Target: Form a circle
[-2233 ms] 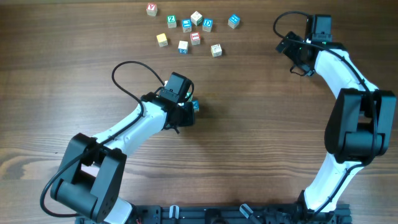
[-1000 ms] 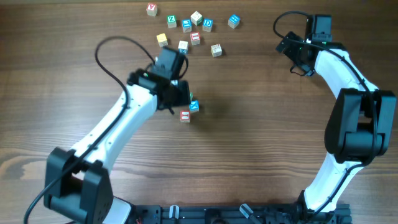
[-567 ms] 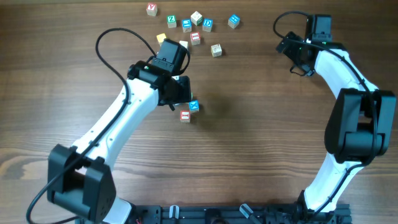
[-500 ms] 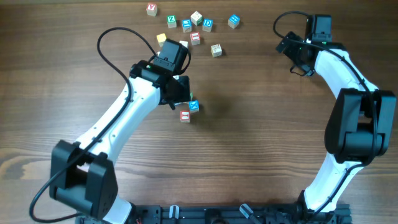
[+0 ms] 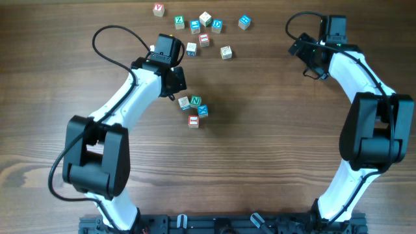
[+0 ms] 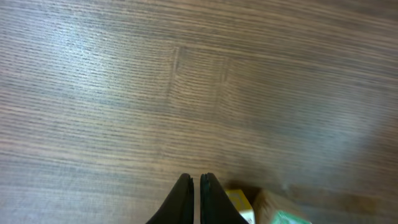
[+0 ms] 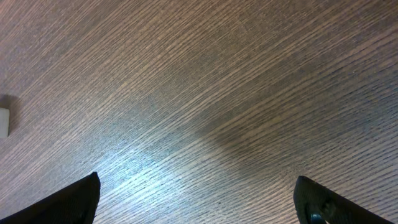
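The circle is a tight cluster of small letter cubes in the overhead view: a pale cube (image 5: pixel 184 102), a green "N" cube (image 5: pixel 194 101), a blue cube (image 5: pixel 203 110) and a red cube (image 5: pixel 193 120). They form a short arc. My left gripper (image 5: pixel 180 91) hovers just up-left of the cluster, shut with nothing between its fingers (image 6: pixel 193 177). In the left wrist view a yellowish cube (image 6: pixel 239 202) and a pale cube with a green face (image 6: pixel 280 215) lie just right of the fingertips. My right gripper (image 5: pixel 311 57) is far off at the upper right, wide open (image 7: pixel 199 190) over bare wood.
Several loose letter cubes are scattered along the far edge, among them a green one (image 5: pixel 179 21), a red-striped one (image 5: pixel 204 40), a blue one (image 5: pixel 244 21) and a pale one (image 5: pixel 225 52). A pale block edge (image 7: pixel 3 122) shows at the left of the right wrist view.
My left gripper has drawn back up-left from the cluster and shut, uncovering the pale and green "N" cubes beside the blue and red ones. The right arm has not moved.
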`<state>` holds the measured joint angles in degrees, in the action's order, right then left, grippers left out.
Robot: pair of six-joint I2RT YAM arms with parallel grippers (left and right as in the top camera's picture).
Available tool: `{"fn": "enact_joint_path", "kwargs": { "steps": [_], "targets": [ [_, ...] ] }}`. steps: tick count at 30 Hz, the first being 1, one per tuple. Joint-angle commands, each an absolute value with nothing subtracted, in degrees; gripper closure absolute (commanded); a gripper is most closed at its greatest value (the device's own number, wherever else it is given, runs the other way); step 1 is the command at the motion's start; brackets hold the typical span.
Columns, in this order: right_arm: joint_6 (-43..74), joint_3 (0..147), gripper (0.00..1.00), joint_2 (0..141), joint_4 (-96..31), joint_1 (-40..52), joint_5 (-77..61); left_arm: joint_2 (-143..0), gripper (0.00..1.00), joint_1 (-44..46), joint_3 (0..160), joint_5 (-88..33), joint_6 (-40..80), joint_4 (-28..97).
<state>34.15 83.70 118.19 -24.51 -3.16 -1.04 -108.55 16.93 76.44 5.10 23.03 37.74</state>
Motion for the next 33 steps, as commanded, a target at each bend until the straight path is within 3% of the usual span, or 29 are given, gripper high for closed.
{"fn": "enact_joint_path", "kwargs": {
  "steps": [1,33],
  "targets": [
    [33.4,83.5,0.00,119.2,-24.4,-3.1,-0.5,-111.5,0.91,16.6,76.7,4.0,22.9,35.7],
    [33.4,83.5,0.00,119.2,-24.4,-3.1,-0.5,-113.6,0.90,17.2,76.7,0.4,22.9,40.1]
  ]
}}
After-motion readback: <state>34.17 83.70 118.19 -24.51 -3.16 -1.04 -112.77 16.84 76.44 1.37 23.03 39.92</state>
